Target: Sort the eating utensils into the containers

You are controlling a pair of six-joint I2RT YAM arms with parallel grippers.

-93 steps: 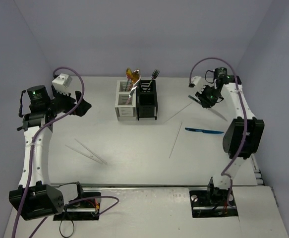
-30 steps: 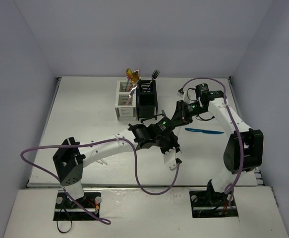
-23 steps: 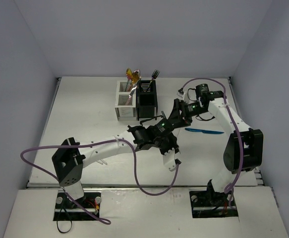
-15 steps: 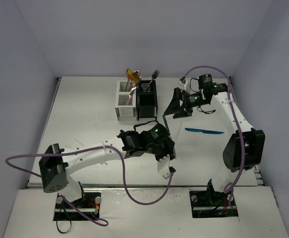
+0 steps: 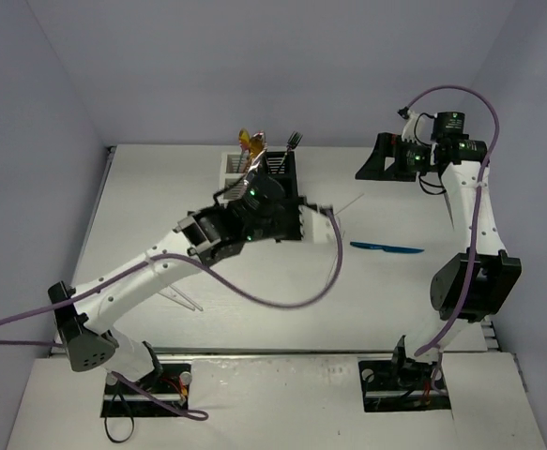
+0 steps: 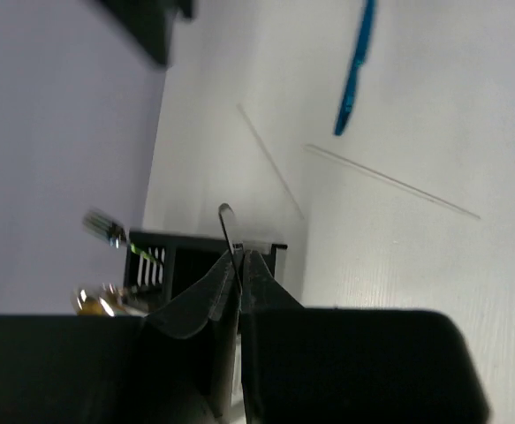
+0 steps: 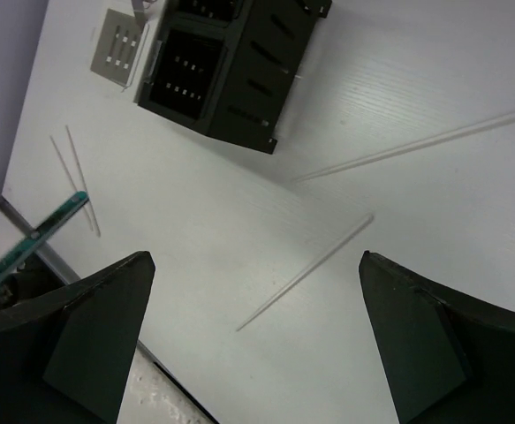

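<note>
slim utensil (image 6: 227, 225) pinched edge-on in left gripper (image 6: 239, 256), jaws pressed together, near black caddy (image 6: 186, 256), right gripper (image 7: 255, 262) spread wide, empty, at 2 o'clock of caddy

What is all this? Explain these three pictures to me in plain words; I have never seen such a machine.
These are two robot arms bolted at the near edge of a table, each ending in a two-finger gripper. The wide picture comes from a fixed camera above and behind them. The other two come from a small camera on each wrist, looking past that arm's own fingers. On the table stand a white caddy and a black caddy, joined, holding a fork and a gold utensil. A blue knife and several clear sticks lie loose. The left gripper is shut on a thin silvery utensil by the black caddy; its kind is unclear. The right gripper is open and empty above the table.
</note>
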